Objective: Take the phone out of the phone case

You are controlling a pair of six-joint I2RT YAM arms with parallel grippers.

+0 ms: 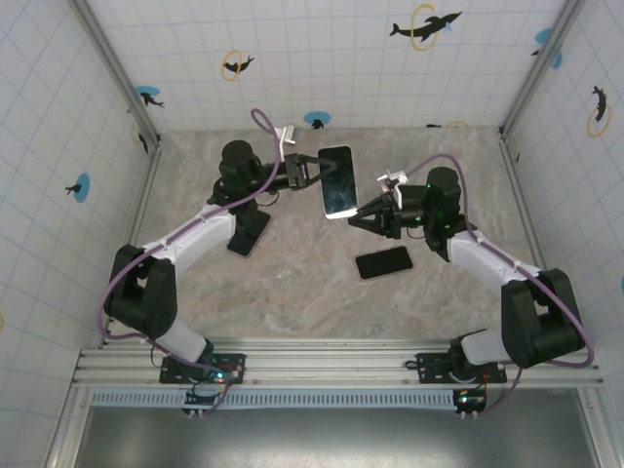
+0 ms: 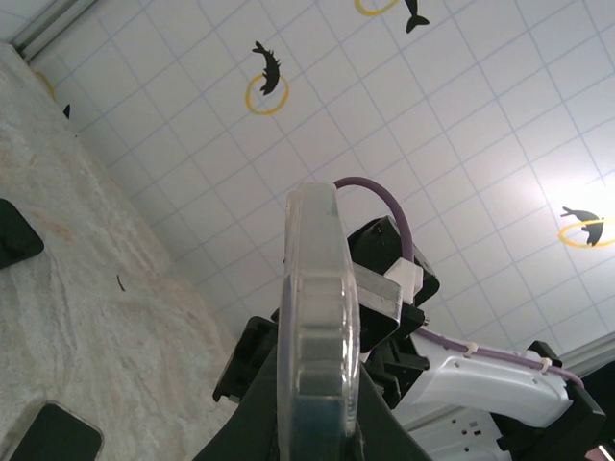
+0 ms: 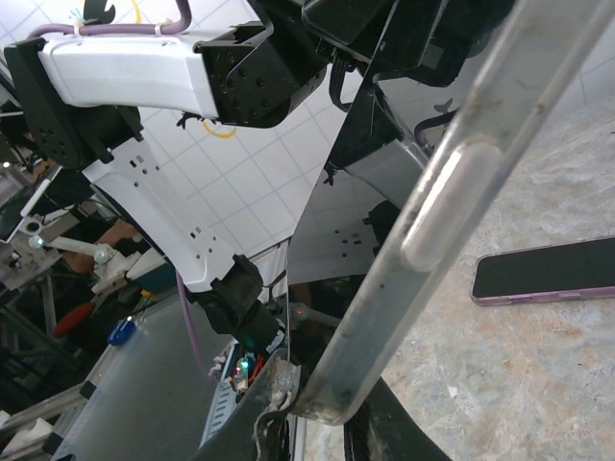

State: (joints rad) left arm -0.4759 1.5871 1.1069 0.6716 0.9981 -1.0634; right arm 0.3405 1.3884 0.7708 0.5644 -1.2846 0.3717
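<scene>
Left gripper (image 1: 310, 172): clamped on the left long edge of the phone (image 1: 338, 181), holding it raised above the desk (image 1: 292, 302), mid-scene.
Phone: inside its case (image 2: 317, 317); long axis runs far to near, between both arms.
Right gripper (image 1: 362, 216): narrow, part open at the case's near right corner; judged the peeling side.

A second phone (image 1: 383, 262) is laid on the table (image 1: 292, 302) before the raised cased phone (image 1: 337, 181), a third phone (image 1: 249, 234) to its left.
</scene>
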